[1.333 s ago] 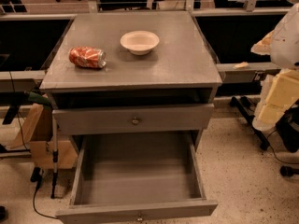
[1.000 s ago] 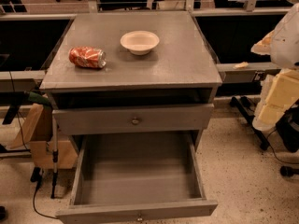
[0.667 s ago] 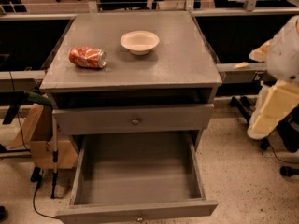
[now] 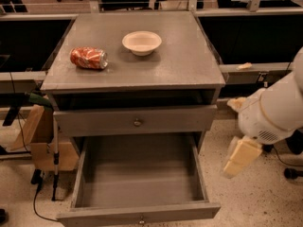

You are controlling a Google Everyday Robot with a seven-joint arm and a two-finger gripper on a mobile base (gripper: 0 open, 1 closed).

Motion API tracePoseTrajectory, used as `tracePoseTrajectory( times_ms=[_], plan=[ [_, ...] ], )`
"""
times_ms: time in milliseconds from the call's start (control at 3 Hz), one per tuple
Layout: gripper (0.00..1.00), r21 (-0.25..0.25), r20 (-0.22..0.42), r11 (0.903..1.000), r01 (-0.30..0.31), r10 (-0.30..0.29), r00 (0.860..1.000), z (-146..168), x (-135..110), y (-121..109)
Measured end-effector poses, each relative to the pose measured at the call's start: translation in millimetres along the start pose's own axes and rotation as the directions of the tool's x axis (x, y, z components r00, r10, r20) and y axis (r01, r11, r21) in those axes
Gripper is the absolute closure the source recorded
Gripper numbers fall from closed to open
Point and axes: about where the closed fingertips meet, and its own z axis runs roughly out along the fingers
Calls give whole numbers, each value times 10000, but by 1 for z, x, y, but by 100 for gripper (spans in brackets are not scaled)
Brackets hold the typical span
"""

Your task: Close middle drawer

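Observation:
The middle drawer (image 4: 142,174) is pulled far out of the grey cabinet (image 4: 137,65). It is a long bare grey box, empty, with a slim front panel (image 4: 137,215) and a small knob (image 4: 141,220) at the bottom edge of the view. Above it, a similar drawer with a taller front and a brass knob (image 4: 137,122) is shut. My arm (image 4: 274,112) comes in from the right. My gripper (image 4: 241,157) hangs beside the open drawer's right wall, apart from it, over the floor.
A crushed red can (image 4: 88,58) and a white bowl (image 4: 141,42) lie on the cabinet top. A cardboard box (image 4: 45,136) and a thin pole (image 4: 55,160) stand at the cabinet's left. Black desks and chair wheels are behind and to the right.
My arm and gripper have moved down and left, closer to the open drawer's right side. The drawers, can and bowl have not moved.

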Motion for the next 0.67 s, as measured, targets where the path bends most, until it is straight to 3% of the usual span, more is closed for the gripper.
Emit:
tracePoseTrajectory(
  times_ms=[333,667],
  plan=[
    [0,-409,257,9986,-331,342,9991,73,19,9],
    [0,-934,688,9935,-644,710,9951,133,52,18]
  ],
)
